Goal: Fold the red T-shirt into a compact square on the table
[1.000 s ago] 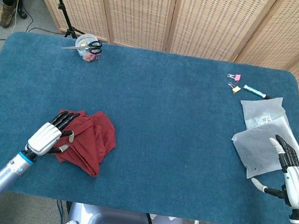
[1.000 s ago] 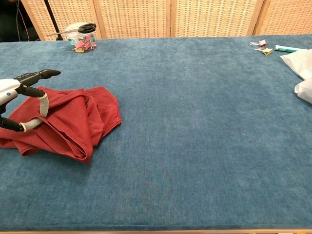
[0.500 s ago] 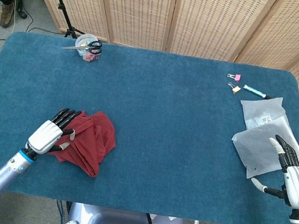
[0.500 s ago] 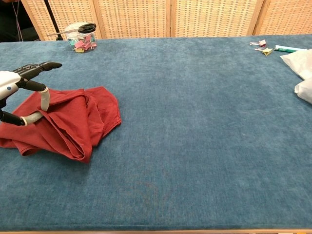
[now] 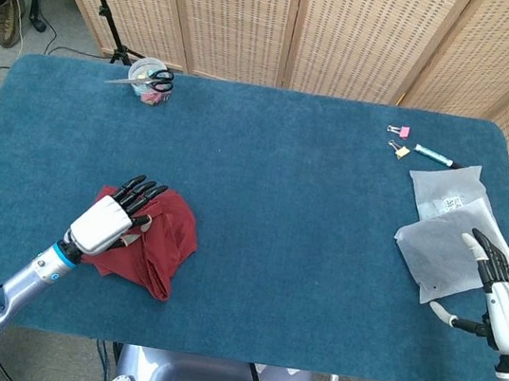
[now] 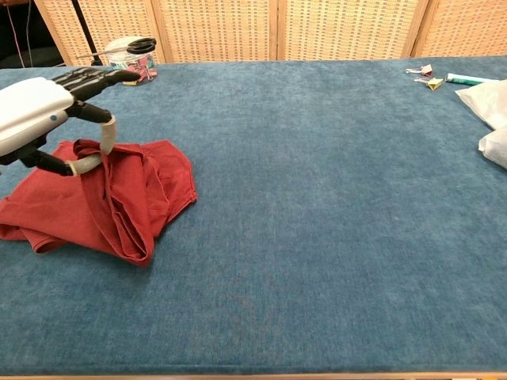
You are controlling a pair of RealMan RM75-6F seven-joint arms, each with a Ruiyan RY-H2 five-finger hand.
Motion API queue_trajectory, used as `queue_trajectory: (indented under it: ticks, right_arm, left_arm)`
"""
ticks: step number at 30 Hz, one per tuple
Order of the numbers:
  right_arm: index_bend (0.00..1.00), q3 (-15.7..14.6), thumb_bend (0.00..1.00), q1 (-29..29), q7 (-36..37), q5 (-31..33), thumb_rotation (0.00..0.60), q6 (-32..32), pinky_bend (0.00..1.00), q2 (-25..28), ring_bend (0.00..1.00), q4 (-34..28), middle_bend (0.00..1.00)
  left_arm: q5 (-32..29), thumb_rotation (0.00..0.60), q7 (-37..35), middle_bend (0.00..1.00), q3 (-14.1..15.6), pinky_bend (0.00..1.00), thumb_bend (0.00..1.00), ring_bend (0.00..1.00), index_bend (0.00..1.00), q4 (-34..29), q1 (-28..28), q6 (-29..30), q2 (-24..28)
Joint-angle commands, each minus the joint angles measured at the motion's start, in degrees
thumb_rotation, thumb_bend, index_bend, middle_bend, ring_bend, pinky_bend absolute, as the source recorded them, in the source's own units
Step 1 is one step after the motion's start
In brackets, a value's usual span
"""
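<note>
We see the red T-shirt lying in a crumpled heap near the front left part of the blue surface. It is bunched up with many folds, not flat and not square.

Our left hand is over the left side of the shirt. Its fingers are stretched out and apart, but it holds a fold of the shirt. From the chest view we can see the thumb touching the cloth.

Our right hand is far away at the right edge of the surface. Its fingers are spread out too, and it holds nothing. It is right by a white plastic bag, and a second white bag lies just behind that one.

At the back left stands a small jar with scissors across the top. At the back right lie some little clips and a marker pen.
</note>
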Motion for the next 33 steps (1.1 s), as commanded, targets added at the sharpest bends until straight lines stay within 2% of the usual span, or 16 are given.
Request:
queue_trajectory:
  ticks: [1,17,33]
  right_arm:
    - [0.0,0.02,0.0,0.01,0.06,0.03,0.6,-0.04,0.0,0.02,0.0,0.02,0.0]
    - [0.0,0.17,0.0,0.15,0.87,0.45,0.6,-0.57,0.0,0.2,0.0,0.27,0.0]
    - [0.0,0.22,0.0,0.17,1.93,0.51,0.6,-0.78,0.0,0.44,0.0,0.49,0.0]
  left_arm:
    - [0.75,0.6,2.55,0.0,-0.3,0.0,0.56,0.0,0.69,-1.44,-1.83,-1.4,0.27]
    - [0.63,0.6,8.32,0.0,-1.58,0.0,0.54,0.0,0.7,-0.84,-7.19,-6.48,-3.09]
    - [-1.06,0.6,10.85,0.0,-4.1,0.0,0.54,0.0,0.7,-3.33,-11.07,-7.92,-3.9]
